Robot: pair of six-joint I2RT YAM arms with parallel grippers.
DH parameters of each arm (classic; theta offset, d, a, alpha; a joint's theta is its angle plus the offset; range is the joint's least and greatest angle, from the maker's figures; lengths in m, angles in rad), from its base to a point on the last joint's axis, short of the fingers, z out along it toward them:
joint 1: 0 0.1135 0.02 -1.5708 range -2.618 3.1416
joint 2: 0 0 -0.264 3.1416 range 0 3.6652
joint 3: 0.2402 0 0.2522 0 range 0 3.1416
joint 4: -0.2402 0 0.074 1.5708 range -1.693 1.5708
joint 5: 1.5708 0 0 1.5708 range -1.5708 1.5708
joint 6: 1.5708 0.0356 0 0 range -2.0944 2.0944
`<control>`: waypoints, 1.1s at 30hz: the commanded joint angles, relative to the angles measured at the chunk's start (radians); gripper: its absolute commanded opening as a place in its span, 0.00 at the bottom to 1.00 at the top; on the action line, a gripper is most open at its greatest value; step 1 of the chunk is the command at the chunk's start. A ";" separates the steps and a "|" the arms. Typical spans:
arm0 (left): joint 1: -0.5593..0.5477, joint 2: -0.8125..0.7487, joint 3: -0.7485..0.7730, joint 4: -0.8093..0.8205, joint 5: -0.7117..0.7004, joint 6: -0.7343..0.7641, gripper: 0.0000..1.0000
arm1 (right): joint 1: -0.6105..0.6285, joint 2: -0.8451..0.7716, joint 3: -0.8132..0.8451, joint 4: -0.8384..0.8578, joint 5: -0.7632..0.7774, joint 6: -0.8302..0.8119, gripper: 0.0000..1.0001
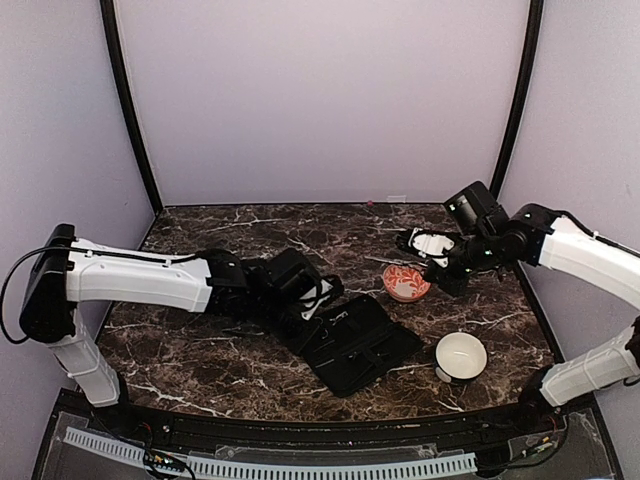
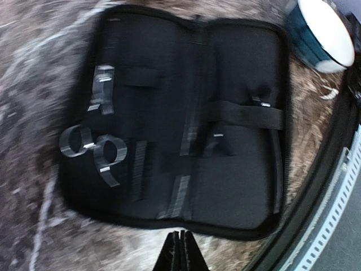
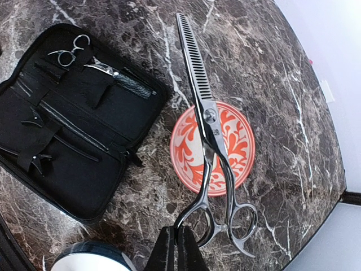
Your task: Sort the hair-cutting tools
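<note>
Thinning scissors (image 3: 210,121) with silver looped handles hang over the orange-patterned bowl (image 3: 240,141). My right gripper (image 3: 179,240) is shut on one handle loop. An open black case (image 2: 242,169) lies on the marble with a second pair of scissors (image 2: 93,148), a toothed comb (image 2: 139,169) and a narrow stick (image 2: 180,195) tucked in it. My left gripper (image 2: 181,240) is shut with nothing in it, just off the case's near edge. From above, the left gripper (image 1: 305,295) is at the case's (image 1: 360,345) left end, and the right gripper (image 1: 440,268) is beside the orange bowl (image 1: 405,283).
A white bowl (image 1: 461,355) with a dark outer wall stands right of the case, near the table's front edge; it also shows in the left wrist view as the white bowl (image 2: 321,34). A black rail (image 2: 316,203) borders the table front.
</note>
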 commanded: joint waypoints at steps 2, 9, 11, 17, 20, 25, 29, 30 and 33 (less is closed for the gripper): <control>-0.058 0.116 0.096 0.031 0.076 0.000 0.00 | -0.043 -0.034 -0.007 0.027 -0.052 0.012 0.00; -0.071 0.228 0.100 0.000 0.073 0.025 0.00 | -0.046 -0.022 0.004 0.024 -0.084 0.023 0.00; -0.071 0.222 0.070 -0.003 0.086 0.021 0.00 | -0.046 -0.014 0.012 0.020 -0.089 0.023 0.00; -0.073 0.151 -0.040 -0.002 0.120 -0.026 0.00 | -0.046 0.013 0.017 0.021 -0.104 0.006 0.00; -0.073 0.125 -0.097 -0.009 0.111 -0.054 0.00 | -0.046 0.031 0.016 0.021 -0.116 0.000 0.00; -0.072 0.100 -0.149 -0.064 0.046 -0.088 0.00 | -0.047 0.041 -0.004 0.036 -0.092 0.001 0.00; -0.073 0.108 -0.141 -0.103 -0.017 -0.102 0.00 | -0.064 0.055 -0.028 0.055 -0.054 0.000 0.06; -0.073 0.108 -0.130 -0.108 -0.020 -0.101 0.00 | -0.075 0.060 -0.035 0.058 -0.052 0.002 0.13; -0.073 0.087 -0.105 -0.107 -0.021 -0.100 0.00 | -0.114 0.075 -0.064 0.061 -0.054 0.004 0.25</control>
